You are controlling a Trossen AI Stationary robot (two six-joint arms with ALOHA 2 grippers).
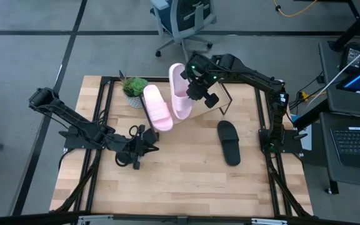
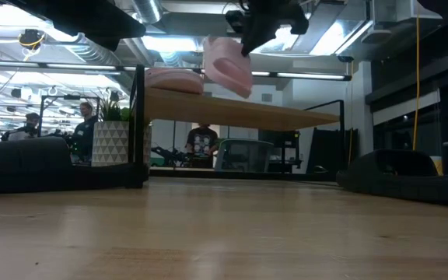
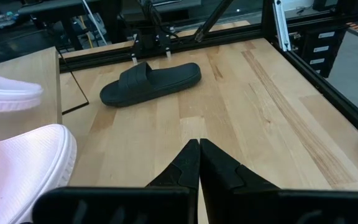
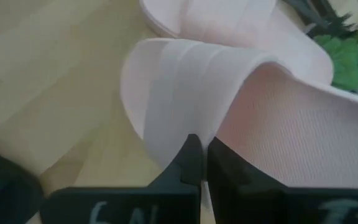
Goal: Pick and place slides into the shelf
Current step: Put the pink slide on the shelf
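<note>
We find the right end effector (image 1: pixel 195 87) clenched on a pale pink wide-strapped slide (image 1: pixel 179 94) above the slanted light-wood shelf (image 2: pixel 232 113), its neighbour touching, left end effector (image 1: pixel 147 142) clenched empty.

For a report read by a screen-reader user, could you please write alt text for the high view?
Seen from above, the right gripper holds a pale pink slide by its strap over the shelf, beside a second pink slide and a potted plant. A black slide lies on the table; the left gripper waits shut.

One slide (image 1: pixel 157 107) (image 1: pixel 179 90) sitting on shelf (image 1: pixel 230 97), another held above it, plant (image 1: pixel 134 89) left, third slide (image 1: pixel 229 142) lying on table (image 1: pixel 186 181).
</note>
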